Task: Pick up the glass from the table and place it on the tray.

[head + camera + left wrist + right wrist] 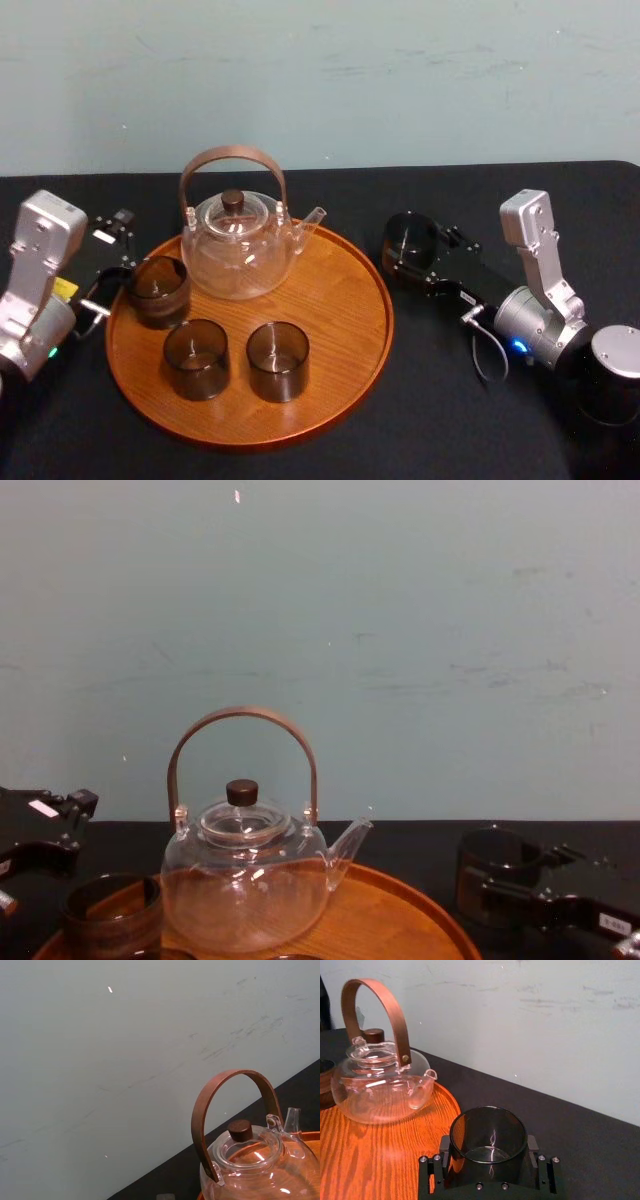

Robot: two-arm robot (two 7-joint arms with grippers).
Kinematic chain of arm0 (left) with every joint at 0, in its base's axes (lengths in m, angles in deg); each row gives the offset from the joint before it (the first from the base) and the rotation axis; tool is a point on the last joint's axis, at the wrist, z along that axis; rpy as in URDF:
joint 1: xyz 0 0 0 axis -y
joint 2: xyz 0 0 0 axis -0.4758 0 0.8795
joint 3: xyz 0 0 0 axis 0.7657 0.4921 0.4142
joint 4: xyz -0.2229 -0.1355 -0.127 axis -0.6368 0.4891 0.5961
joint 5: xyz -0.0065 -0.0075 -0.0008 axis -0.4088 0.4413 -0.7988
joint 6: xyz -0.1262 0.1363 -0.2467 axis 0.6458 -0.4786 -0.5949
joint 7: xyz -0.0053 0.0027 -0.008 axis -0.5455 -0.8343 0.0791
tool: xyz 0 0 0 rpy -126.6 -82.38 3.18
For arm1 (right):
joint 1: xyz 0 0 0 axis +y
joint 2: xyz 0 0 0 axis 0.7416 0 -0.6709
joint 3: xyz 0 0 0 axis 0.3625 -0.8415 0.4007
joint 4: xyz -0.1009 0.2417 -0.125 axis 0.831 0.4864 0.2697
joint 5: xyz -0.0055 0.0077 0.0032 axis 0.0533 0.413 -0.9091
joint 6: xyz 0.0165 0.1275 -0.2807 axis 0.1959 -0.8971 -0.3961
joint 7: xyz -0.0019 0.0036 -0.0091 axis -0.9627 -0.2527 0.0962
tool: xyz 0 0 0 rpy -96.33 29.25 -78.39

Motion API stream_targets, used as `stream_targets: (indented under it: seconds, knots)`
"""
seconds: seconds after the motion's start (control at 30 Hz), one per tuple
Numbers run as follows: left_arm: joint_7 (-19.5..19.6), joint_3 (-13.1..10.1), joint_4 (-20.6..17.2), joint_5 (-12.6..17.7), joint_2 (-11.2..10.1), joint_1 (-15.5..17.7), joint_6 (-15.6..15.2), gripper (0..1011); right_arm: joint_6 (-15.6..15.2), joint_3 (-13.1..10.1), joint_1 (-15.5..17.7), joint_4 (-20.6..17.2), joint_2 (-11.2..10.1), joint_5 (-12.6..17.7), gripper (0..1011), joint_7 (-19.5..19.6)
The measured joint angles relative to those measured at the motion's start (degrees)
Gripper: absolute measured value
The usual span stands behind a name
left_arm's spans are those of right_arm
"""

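My right gripper (488, 1147) grips the glass (488, 1125) mid-wall, fingers snug, beside the tray (340, 300). It looks light, slick and brittle. Left gripper (108, 265) idles, fingers shut.

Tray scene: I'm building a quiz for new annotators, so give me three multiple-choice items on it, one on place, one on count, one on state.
1. Relative to the tray, where is the glass in the right tool? A on it B left of it C right of it, off the rim.
2. How many glasses stand on the tray? A two B three C four.
3. The right tool is: A closed on the glass B open, empty C closed, empty.
Key: 1 C, the head view shows it beyond the rim; 2 B, three stand before the teapot, the left tool beside one; 3 A, its fingers clamp the glass walls.
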Motion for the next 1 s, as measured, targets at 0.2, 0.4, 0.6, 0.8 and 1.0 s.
stream_targets:
  seconds: [0.2,0.4,0.6,0.8,1.0]
  knots:
    - [0.0,0.0,0.0,0.0,0.0,0.0,0.0,0,0.01,0.09,1.5,-3.27,-0.7,-0.12,893,0.21]
    - [0.0,0.0,0.0,0.0,0.0,0.0,0.0,0,0.08,0.75,2.86,-6.39,-1.3,-0.01,893,-0.5]
    - [0.0,0.0,0.0,0.0,0.0,0.0,0.0,0,0.29,1.56,2.92,-6.92,-1.35,0.23,893,-1.33]
    - [0.0,0.0,0.0,0.0,0.0,0.0,0.0,0,0.65,2.66,2.17,-5.82,-1.01,0.57,893,-2.36]
    - [0.0,0.0,0.0,0.0,0.0,0.0,0.0,0,1.23,3.58,1.24,-4.31,-0.32,0.82,893,-3.0]
